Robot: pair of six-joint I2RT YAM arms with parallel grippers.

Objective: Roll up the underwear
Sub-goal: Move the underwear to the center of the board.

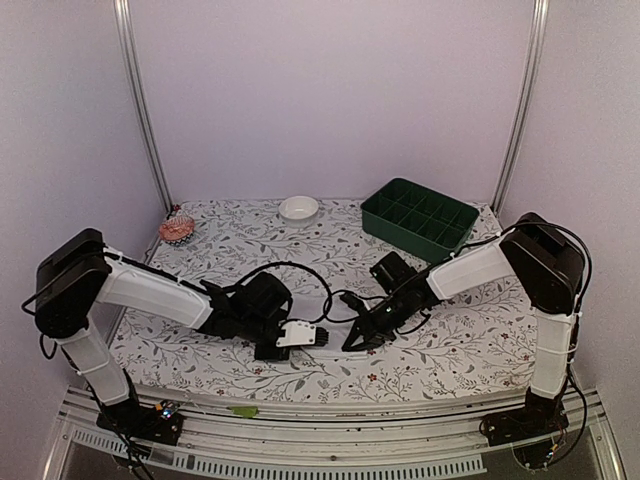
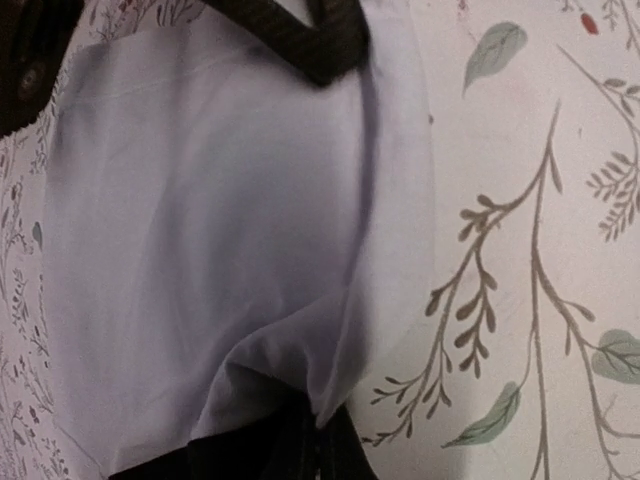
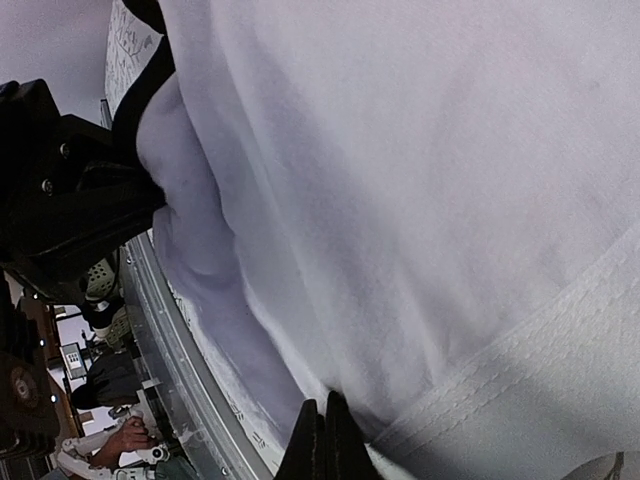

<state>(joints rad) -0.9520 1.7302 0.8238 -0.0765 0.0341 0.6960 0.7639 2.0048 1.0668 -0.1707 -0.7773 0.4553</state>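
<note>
Surface (image 1: 450, 350): floral-print cloth between pale lilac walls, with both arms mounted at its near edge.
Left gripper (image 2: 300, 450): jaws pressed together, pinching a gathered fold of the underwear (image 2: 220, 250).
Right gripper (image 3: 318, 440): jaws pressed together at a stitched hem; I cannot tell whether they catch the fabric.
Underwear: white with black trim, lying by the middle of the near edge, between both grippers.
Far edge: white bowl (image 1: 298, 207) at the middle, green compartment tray (image 1: 418, 220) toward the far right corner.
</note>
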